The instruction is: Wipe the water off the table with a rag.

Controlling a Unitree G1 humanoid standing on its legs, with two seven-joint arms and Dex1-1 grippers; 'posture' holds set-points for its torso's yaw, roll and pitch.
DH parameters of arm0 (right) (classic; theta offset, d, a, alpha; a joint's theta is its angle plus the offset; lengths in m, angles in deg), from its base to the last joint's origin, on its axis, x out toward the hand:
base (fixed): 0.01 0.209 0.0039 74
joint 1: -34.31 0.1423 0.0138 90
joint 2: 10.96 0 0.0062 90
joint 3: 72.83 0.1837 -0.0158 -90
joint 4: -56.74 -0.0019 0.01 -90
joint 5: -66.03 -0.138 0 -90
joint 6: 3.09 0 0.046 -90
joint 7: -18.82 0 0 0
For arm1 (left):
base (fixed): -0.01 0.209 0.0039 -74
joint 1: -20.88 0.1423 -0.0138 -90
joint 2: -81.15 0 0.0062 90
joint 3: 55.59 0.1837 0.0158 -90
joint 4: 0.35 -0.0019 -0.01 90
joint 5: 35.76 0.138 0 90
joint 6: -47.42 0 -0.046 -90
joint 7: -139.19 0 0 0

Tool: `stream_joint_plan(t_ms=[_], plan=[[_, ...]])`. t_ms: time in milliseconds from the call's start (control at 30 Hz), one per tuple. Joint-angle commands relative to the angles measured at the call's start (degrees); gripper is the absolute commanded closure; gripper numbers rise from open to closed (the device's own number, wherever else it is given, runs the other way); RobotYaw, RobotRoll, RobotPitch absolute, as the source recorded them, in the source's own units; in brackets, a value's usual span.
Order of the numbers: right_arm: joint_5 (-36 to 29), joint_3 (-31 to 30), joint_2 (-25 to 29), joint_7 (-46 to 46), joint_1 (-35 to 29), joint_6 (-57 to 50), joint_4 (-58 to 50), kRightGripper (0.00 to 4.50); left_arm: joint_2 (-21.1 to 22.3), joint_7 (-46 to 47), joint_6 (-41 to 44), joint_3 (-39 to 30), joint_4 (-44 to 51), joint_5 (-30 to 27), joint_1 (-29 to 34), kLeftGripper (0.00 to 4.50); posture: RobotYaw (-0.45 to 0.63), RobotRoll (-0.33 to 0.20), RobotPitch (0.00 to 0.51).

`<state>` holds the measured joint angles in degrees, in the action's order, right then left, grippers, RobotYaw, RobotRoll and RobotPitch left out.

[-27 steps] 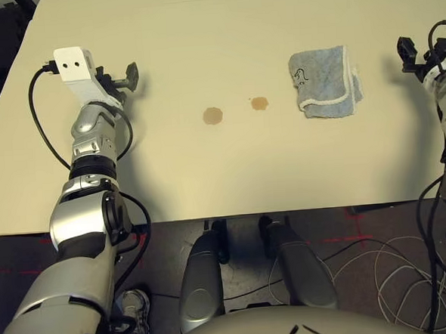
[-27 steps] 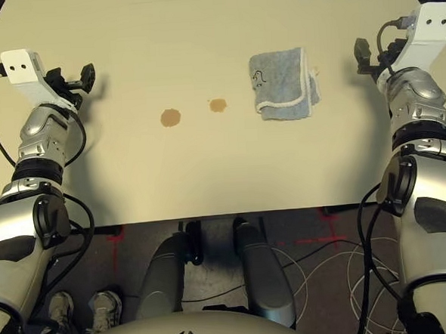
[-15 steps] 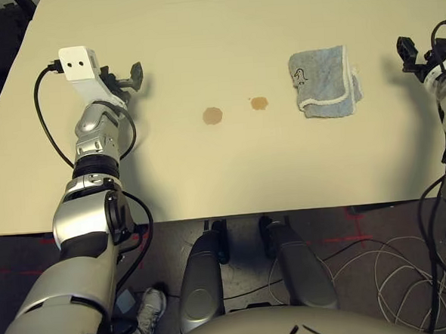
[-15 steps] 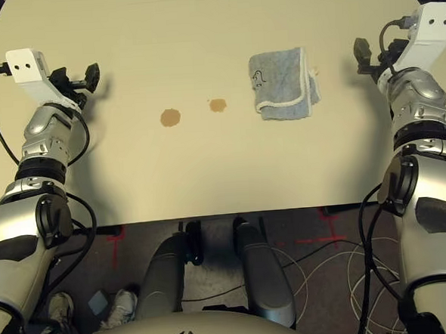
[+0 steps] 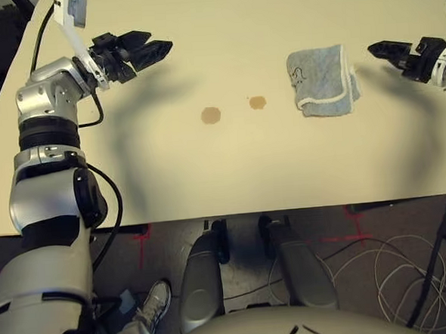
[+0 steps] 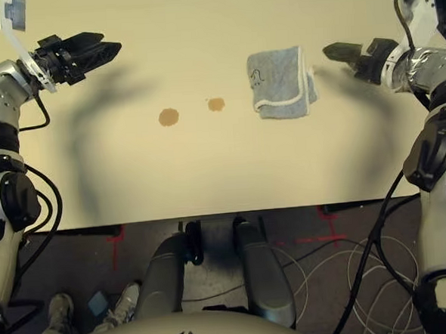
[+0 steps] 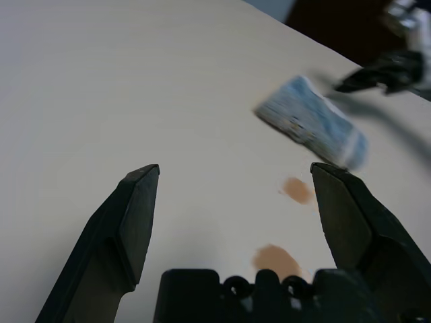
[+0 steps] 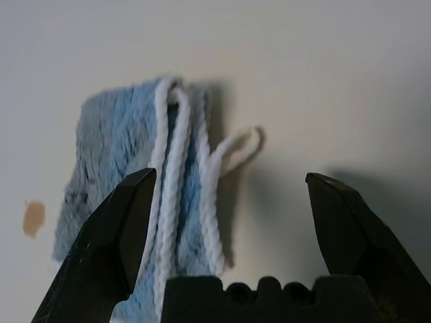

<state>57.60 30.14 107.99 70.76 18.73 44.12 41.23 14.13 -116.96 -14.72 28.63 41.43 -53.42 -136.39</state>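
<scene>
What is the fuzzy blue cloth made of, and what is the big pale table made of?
The folded grey-blue terry rag looks like soft cotton towelling: its surface is fuzzy and looped, and a white stitched cord runs along its edges. The cream-beige flat tabletop looks like a smooth, matte painted or laminated board; it shows no grain or shine, so I can't tell exactly which.

Even, bright overhead light on a matte worktop [image 5: 231, 174], no glare.
Soft grey shadows lie under both raised arms and just beside the rag [image 5: 321, 81]. In the left wrist view the rag and the right hand [image 7: 377, 73] are blurred; the floor below stays dim.
</scene>
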Motion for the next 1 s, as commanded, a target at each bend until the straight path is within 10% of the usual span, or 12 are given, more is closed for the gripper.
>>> stream_joint_plan(t_ms=[33, 1000], plan=[[2.1, -2.3, -1.1, 2.5, 0.1, -1.0, 0.8, 0.02, 2.2, -6.9, 5.1, 3.6, 4.4, 0.0, 0.0, 0.0, -0.04, 0.0, 0.3], [-0.8, 2.3, -13.0, -1.5, 1.3, -7.3, 1.5, 0.39, 4.7, -11.5, 15.5, 8.5, 22.1, -2.4, 6.9, 0.0, -0.02, 0.0, 0.339]])
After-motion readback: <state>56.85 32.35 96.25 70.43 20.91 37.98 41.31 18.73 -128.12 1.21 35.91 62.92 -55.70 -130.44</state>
